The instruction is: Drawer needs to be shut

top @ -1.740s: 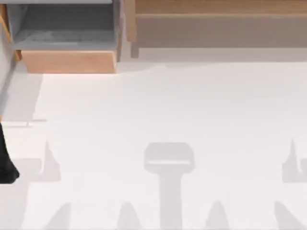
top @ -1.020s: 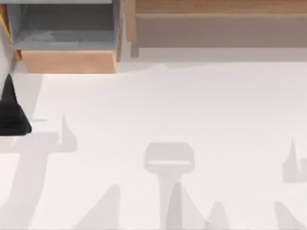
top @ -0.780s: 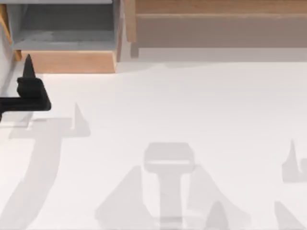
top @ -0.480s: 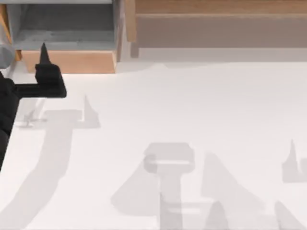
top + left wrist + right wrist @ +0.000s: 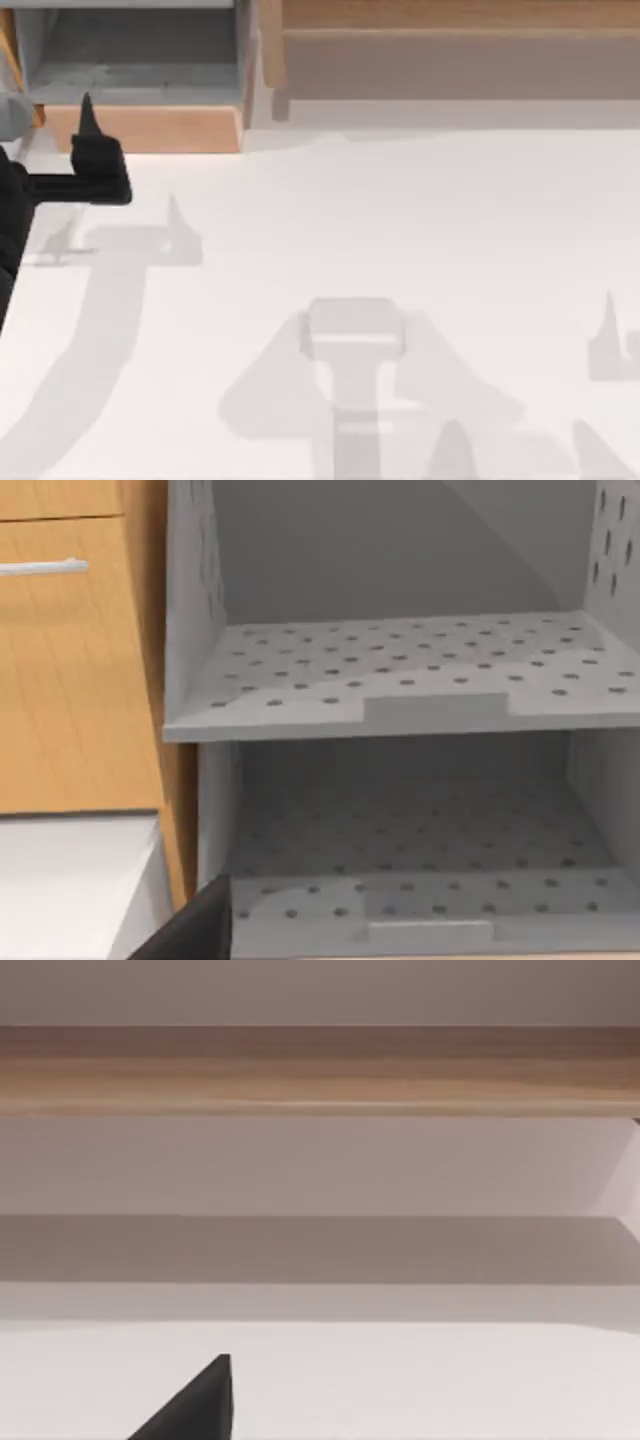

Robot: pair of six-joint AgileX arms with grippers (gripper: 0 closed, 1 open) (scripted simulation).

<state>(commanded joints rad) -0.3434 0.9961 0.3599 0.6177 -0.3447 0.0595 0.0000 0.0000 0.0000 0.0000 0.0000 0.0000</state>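
L gripper (image 5: 88, 115) is sitting at the table's far-left corner, its black tip overlapping the light-wood front panel of the drawer (image 5: 145, 128) near the panel's left end; whether it's actually touching the wood can't be told from above. Can't tell how far the fingers are open, and nothing is showing as held. The drawer is standing pulled out at the top-left of the white table (image 5: 400, 230), grey inside exposed behind the front panel, thin wooden side showing on its left. Left wrist cam is looking into the grey perforated drawer interior (image 5: 420, 880) w/ a grey perforated shelf (image 5: 400, 675) above it & a wooden cabinet face w/ a metal handle (image 5: 45, 568) to one side; a black fingertip (image 5: 195, 930) is poking in at the frame edge. The long wooden shelf (image 5: 450, 40) is running along the back, right of the drawer. R arm's wrist cam is facing that shelf (image 5: 320, 1070), w/ one black fingertip (image 5: 195, 1405) in frame over the white tabletop.
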